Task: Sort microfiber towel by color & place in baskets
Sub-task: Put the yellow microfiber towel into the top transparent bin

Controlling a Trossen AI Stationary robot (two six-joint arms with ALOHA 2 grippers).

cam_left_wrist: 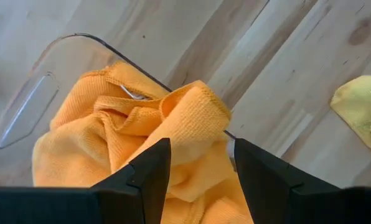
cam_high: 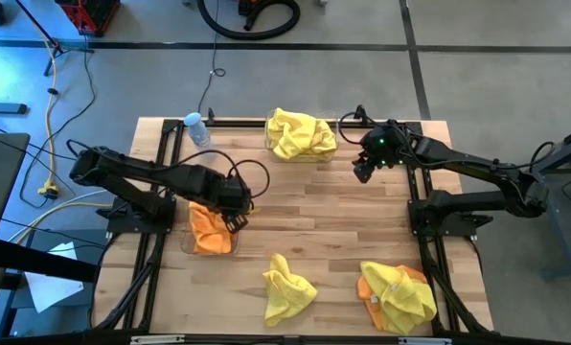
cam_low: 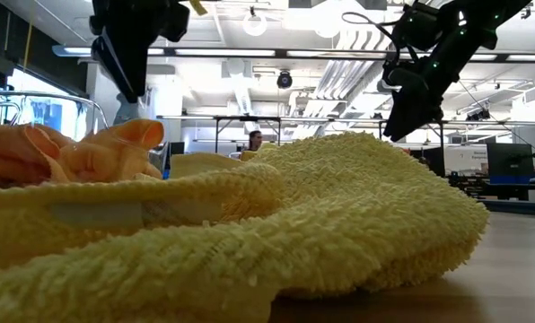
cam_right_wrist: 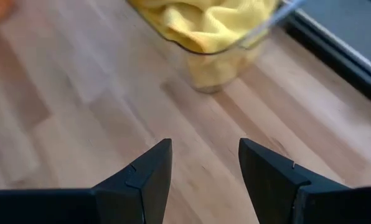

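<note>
An orange towel (cam_high: 209,230) lies rumpled in a clear basket (cam_high: 192,247) at the table's left; in the left wrist view, a fold of the orange towel (cam_left_wrist: 142,124) drapes over the basket's rim (cam_left_wrist: 79,37). My left gripper (cam_left_wrist: 201,146) hangs open just above it (cam_high: 236,217). A yellow towel (cam_high: 300,132) fills the far basket (cam_high: 269,146). My right gripper (cam_high: 364,172) stands open above bare wood to the right of that basket (cam_right_wrist: 204,146). Loose on the table lie a yellow towel (cam_high: 287,287) and a yellow towel on an orange one (cam_high: 398,292).
A clear water bottle with a blue cap (cam_high: 197,128) stands at the far left corner. Bare wood (cam_high: 324,216) stretches across the table's middle between the arms. In the low view, the near yellow towel (cam_low: 321,224) fills most of the picture.
</note>
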